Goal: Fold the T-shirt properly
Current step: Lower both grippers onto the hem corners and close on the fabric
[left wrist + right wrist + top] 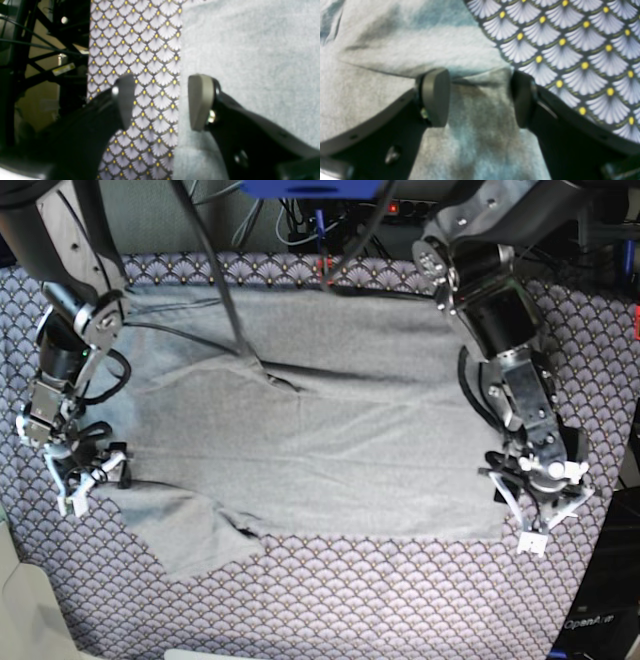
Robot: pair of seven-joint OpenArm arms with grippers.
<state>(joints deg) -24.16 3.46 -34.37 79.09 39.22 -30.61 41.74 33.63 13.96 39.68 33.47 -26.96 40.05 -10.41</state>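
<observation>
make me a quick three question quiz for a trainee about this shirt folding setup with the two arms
1. True or false: the T-shirt lies already folded into a small square on the tablecloth.
2. How do the jaws of the left gripper stand? A) open, one finger on each side of the shirt's edge B) shut on a sleeve C) lifted high over the shirt's middle
3. Fill in: the right gripper is open with grey ____ between its fingers.

Key: 1 false, it lies spread out. 2 A. 3 shirt fabric.
</observation>
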